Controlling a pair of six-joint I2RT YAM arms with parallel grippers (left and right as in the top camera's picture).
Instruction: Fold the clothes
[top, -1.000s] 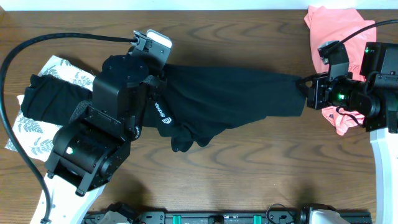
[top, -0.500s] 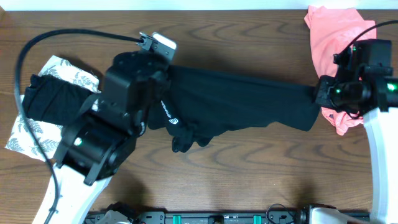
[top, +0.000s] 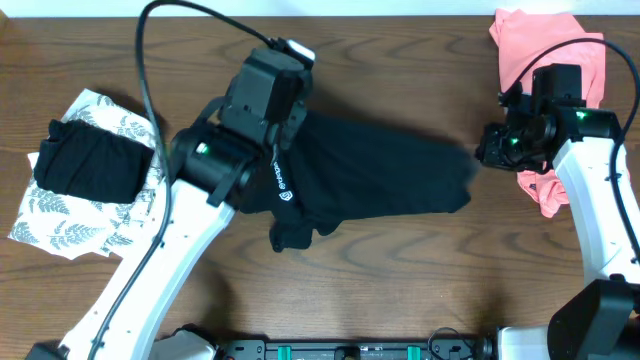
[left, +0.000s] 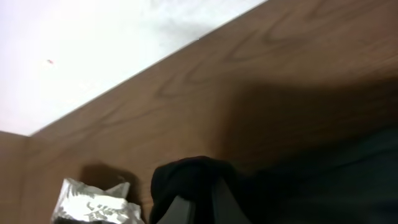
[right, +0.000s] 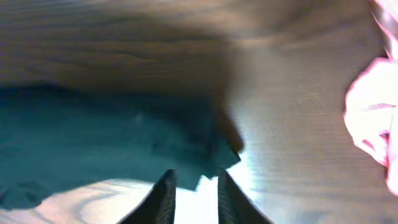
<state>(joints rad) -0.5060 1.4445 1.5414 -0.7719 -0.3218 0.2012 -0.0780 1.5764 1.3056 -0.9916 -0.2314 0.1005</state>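
Your right gripper (right: 193, 186) has just let go. Its fingers stand apart with nothing between them. The hem of the black shirt (top: 380, 175), pulled taut to it a second ago, is now dropping toward the table (top: 400, 270) below its tips (apart from them, as far as the wrist view shows). Your left gripper (left: 198, 202) stays clamped on bunched black fabric at the shirt's other end. The stretch doesn't look finished, so I'd judge a regrasp comes next. The salmon-pink garment (top: 540, 50) lies off to the right gripper's side, untouched.
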